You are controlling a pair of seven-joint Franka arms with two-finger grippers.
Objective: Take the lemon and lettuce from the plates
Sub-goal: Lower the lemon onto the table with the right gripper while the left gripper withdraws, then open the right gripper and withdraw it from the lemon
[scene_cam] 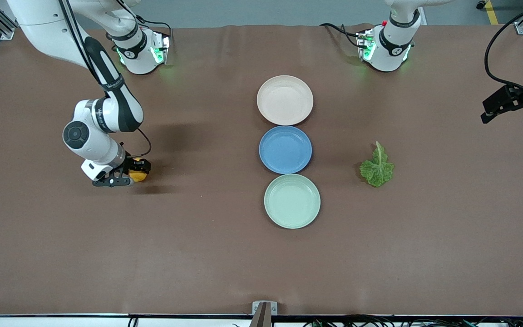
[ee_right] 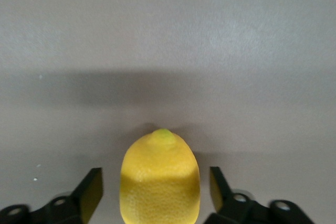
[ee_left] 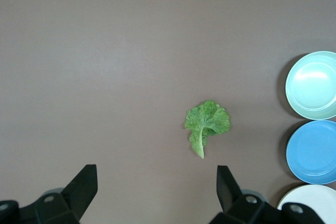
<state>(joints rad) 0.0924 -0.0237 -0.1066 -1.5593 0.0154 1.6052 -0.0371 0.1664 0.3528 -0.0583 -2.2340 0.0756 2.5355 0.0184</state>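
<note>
The lemon [scene_cam: 138, 174] lies on the brown table toward the right arm's end, off the plates. My right gripper [scene_cam: 127, 177] is down at the table around it, fingers open with a gap on each side of the lemon [ee_right: 160, 182]. The lettuce [scene_cam: 377, 166] lies flat on the table toward the left arm's end, beside the blue plate. My left gripper [scene_cam: 493, 109] is open and empty, held high over the table's left-arm end; its wrist view shows the lettuce [ee_left: 206, 123] well below. The beige plate [scene_cam: 284, 100] and the mint green plate [scene_cam: 292, 200] hold nothing.
A blue plate [scene_cam: 285, 149] sits between the beige and mint plates in a row at the table's middle. The three plates also show at the edge of the left wrist view [ee_left: 313, 85]. The arm bases stand along the table's robot edge.
</note>
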